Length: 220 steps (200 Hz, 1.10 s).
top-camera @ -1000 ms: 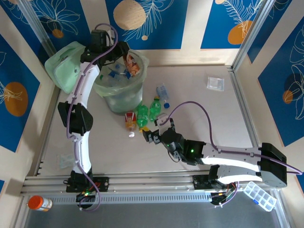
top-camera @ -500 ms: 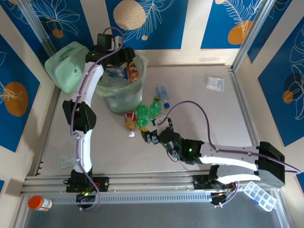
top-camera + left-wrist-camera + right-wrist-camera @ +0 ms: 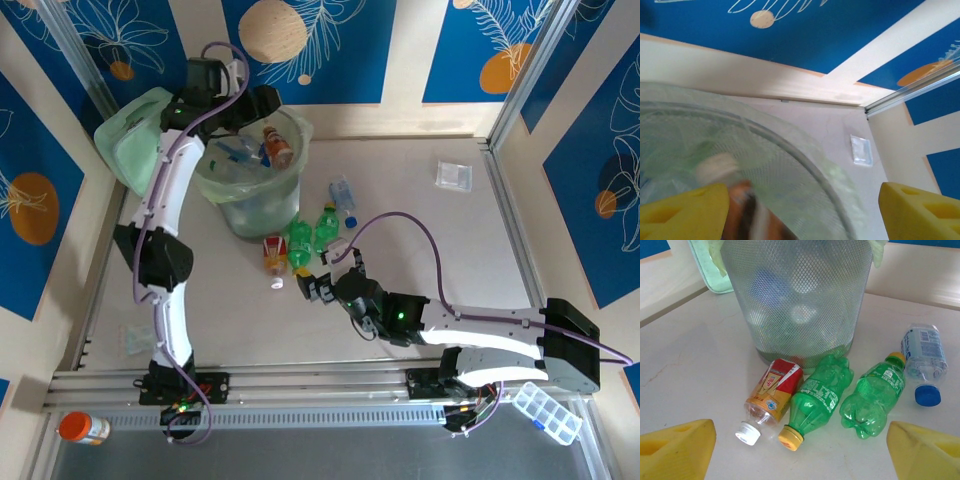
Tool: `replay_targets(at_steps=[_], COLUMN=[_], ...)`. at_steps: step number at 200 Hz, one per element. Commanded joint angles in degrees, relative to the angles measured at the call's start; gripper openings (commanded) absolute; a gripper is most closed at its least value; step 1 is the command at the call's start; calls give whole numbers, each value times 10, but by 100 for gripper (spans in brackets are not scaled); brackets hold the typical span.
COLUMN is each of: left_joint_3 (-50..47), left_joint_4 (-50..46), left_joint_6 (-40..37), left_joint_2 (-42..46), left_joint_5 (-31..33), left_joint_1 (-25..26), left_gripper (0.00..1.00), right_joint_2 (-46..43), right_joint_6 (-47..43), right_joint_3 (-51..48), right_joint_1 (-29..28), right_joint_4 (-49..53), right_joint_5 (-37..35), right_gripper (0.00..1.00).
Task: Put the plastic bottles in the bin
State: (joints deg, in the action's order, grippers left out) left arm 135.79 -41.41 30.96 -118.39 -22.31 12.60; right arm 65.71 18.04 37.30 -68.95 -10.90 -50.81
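Observation:
My left gripper (image 3: 256, 104) (image 3: 805, 209) hangs open over the far rim of the bin (image 3: 298, 176) (image 3: 790, 155). A blurred orange-labelled bottle (image 3: 737, 207) (image 3: 277, 146) with a white cap is loose inside the bin, among several others. On the table by the bin's foot lie a red-labelled bottle (image 3: 772, 392) (image 3: 273, 252), two green bottles (image 3: 820, 395) (image 3: 872, 397) (image 3: 299, 243) and a clear blue-capped bottle (image 3: 924, 357) (image 3: 343, 194). My right gripper (image 3: 318, 287) (image 3: 800, 452) is open just short of them, well above the table, touching none.
A pale green boxy container (image 3: 135, 140) leans in the far left corner beside the bin. A clear packet (image 3: 453, 175) (image 3: 861, 150) lies far right on the table. An orange-capped jar (image 3: 83, 428) and a clear compartment box (image 3: 547, 411) sit beyond the near rail.
My left gripper held the orange-labelled bottle over the bin, then opened and drew back left; the bottle has dropped into the bin. The right gripper crept slightly toward the bottles.

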Motion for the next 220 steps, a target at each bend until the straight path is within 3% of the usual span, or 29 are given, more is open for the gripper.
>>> replay_targets(at_steps=[1,59,91,113,149,196,220], left_joint_3=[-60,-457,-624,-718,-827,-835,-818], left_joint_4=[6,144,156,133,170,220,259], left_joint_6=[-9,21,23,78,90,73,58], left_joint_2=[94,382,506,548,531,406,339], left_joint_5=[6,91,232,315,328,350,339], left_joint_1=[5,83,176,215,233,238,237], left_gripper=[77,69,68,66,69,83,96], right_joint_2=[-24,-60,-70,-70,-63,-68,-72], right_joint_6=[7,64,93,103,107,110,109], right_joint_3=[4,-10,-16,-15,-12,-12,-13], right_joint_1=[7,51,74,82,84,85,86], right_joint_4=[-12,18,33,38,41,46,46], right_joint_5=[-6,60,84,93,96,91,89], right_gripper=[89,84,84,84,84,84,84])
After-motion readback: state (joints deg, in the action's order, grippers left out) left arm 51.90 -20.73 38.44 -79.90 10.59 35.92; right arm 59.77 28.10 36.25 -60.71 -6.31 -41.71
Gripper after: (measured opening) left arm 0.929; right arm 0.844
